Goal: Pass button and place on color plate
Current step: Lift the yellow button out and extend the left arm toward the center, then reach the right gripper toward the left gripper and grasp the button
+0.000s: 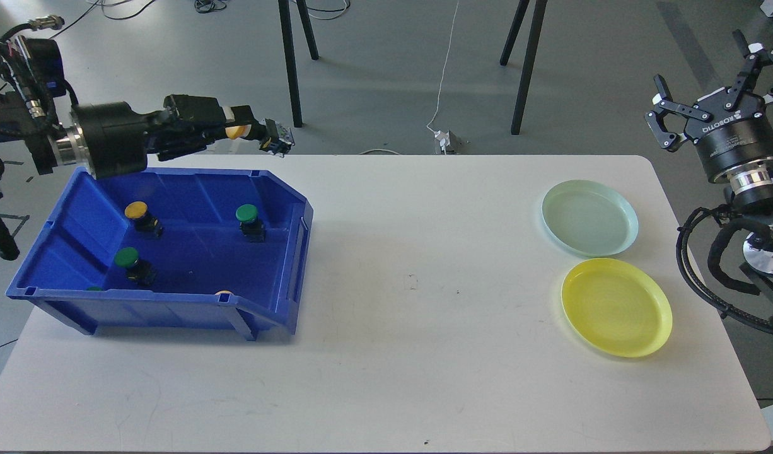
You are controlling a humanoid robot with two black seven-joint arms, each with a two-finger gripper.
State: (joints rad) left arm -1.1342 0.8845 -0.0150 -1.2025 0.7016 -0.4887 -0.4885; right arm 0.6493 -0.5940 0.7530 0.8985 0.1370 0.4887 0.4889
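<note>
My left gripper (251, 133) is raised above the back rim of the blue bin (285, 277) and is shut on a yellow button (238, 131), its black body pointing right. In the bin lie another yellow button (136, 210), a green button (247, 214) and a second green button (127, 257); two more caps peek over the front wall. My right gripper (714, 82) is open and empty, held high past the table's right edge. The pale green plate (589, 217) and the yellow plate (616, 307) lie at the right.
The white table (412, 328) spans the view. Black stand legs (290, 63) rise behind the table's far edge, with a white cable and plug (445, 139) on the floor. My right arm's cabling (708, 284) hangs beside the yellow plate.
</note>
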